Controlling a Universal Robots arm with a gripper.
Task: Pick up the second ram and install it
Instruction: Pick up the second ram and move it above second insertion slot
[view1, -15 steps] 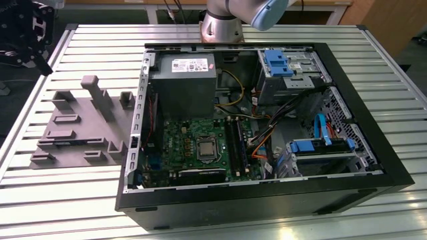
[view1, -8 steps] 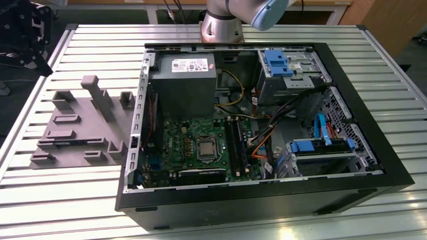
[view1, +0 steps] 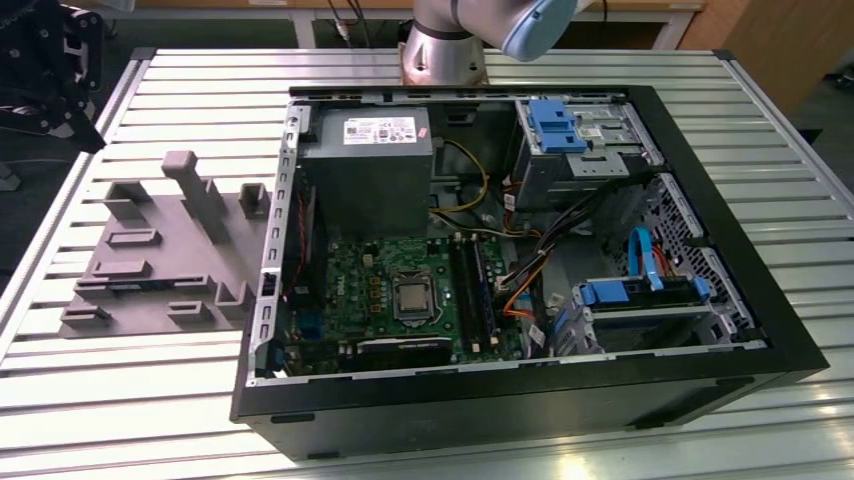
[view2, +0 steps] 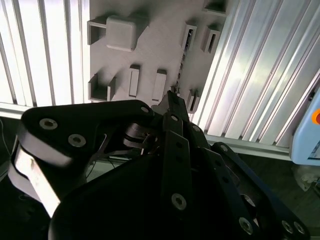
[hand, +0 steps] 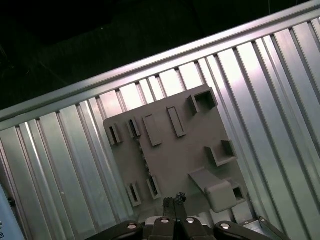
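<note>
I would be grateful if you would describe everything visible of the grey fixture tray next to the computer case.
The grey fixture tray looks like matte plastic: a slab with raised blocks, paired slotted holders and one tall post. It lies flat on the ribbed metal table, on the exterior view's left of the open computer case and close against it. In the second wrist view a thin dark strip seems to stand on edge between its holders.

Bright metal, dull plastic.
The table (view1: 134, 400) was ribbed bare metal with a satin sheen; the fixture tray (view1: 150, 290) was matt grey plastic; the computer case (view1: 534, 410) had a matt black shell; the gripper (view2: 172, 96) wore smooth black links with shiny screws.
</note>
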